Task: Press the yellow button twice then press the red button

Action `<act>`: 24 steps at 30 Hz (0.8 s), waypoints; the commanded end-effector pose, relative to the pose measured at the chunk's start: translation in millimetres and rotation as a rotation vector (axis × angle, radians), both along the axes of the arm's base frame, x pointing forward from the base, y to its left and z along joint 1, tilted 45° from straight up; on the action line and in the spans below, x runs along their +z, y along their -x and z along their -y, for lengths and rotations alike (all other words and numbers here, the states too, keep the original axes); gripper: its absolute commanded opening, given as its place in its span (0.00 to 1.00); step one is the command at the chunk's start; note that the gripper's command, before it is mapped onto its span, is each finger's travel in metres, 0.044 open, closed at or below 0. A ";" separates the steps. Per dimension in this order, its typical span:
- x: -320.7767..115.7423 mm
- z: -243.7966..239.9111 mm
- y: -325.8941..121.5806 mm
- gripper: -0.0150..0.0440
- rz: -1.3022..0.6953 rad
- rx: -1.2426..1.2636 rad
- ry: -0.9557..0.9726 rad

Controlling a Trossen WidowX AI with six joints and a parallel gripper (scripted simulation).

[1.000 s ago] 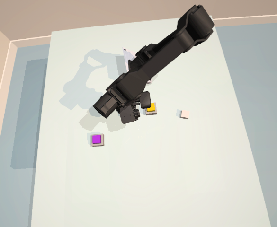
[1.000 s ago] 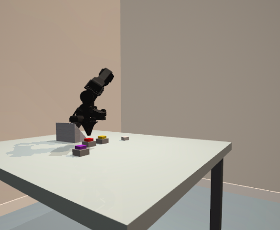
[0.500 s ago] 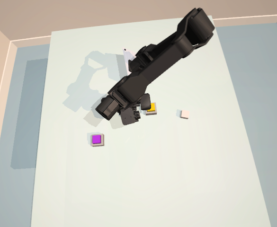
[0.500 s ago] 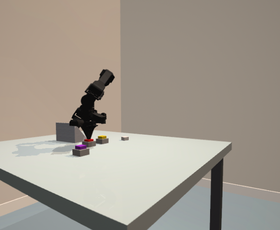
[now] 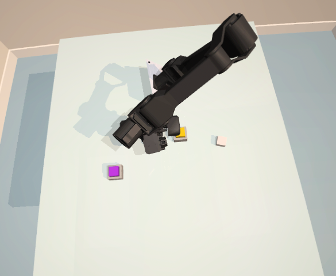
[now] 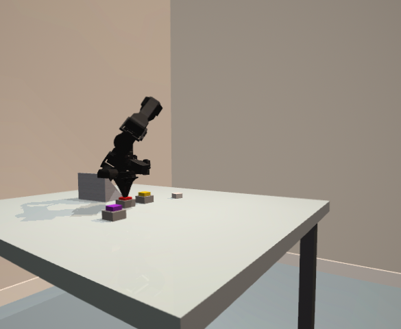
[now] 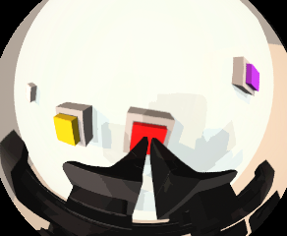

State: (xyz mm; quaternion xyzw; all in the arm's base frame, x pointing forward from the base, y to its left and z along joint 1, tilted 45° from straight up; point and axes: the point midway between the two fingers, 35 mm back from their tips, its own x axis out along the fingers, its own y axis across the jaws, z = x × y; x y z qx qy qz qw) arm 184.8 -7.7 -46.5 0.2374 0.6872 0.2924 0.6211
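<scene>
The top view looks steeply down on the whole table (image 5: 191, 222), the exterior view faces it low from a distant corner, and the close wrist fisheye shares their buttons.

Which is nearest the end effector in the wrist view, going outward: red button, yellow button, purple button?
1. Red square push-button, right at the closed end effector tips.
2. Yellow square push-button, next along, left in the wrist view.
3. Purple square push-button, farthest, upper right.

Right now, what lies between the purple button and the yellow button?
The red button sits between the purple button and the yellow button, seen in the exterior view. The shut gripper has its fingers down on it.
</scene>
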 end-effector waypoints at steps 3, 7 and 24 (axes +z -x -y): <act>1.7 1.7 -0.3 0.29 -0.001 -0.001 0.000; 22.8 21.4 -2.4 0.29 -0.009 -0.005 -0.003; 223.1 -106.8 -64.9 0.93 -0.006 -0.007 -0.007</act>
